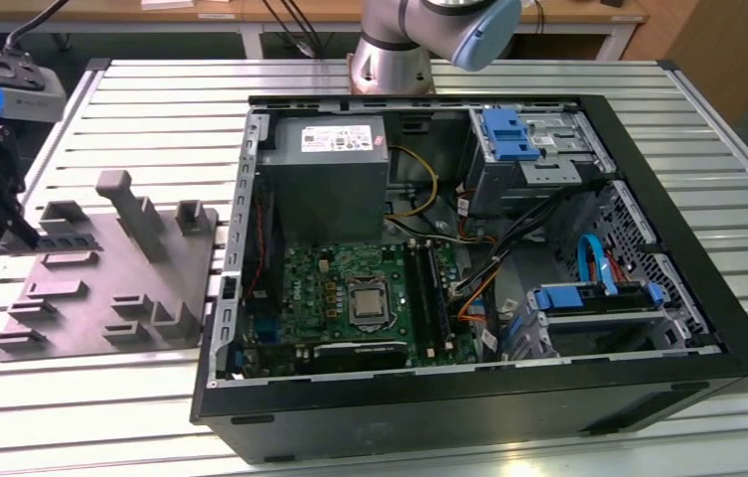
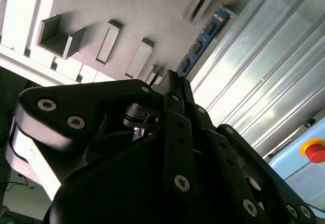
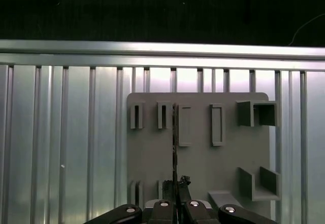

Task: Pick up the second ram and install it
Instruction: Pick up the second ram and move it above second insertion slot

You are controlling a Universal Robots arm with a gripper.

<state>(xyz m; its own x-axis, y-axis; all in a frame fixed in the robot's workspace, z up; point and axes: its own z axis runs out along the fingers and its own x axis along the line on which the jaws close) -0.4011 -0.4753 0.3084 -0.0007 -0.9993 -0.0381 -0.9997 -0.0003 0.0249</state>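
Grey plastic fixture block (image 3: 203,173) on a ribbed metal table (image 3: 61,132), the second ram (image 2: 203,35) on edge over it, gripper (image 3: 175,187) clenched on the strip's near end, the rest jutting beyond the fingertips.

2nd ram (image 2: 204,35) in fingers (image 2: 174,88), grey fixture (image 2: 127,10) bg

The table (image 1: 148,89) looked to me like bare ribbed aluminium, bright and reflecting the light. The fixture block (image 1: 95,288) was grey plastic, matt, with a slightly grainy face. The gripper (image 2: 170,77) had black matt links with small shiny metal screws. The second ram (image 2: 204,33) was a smooth blue-green circuit board with dark chips. The computer case (image 1: 480,412) was black and matt outside, dull grey sheet metal inside, with glossy blue plastic clips (image 1: 504,127).
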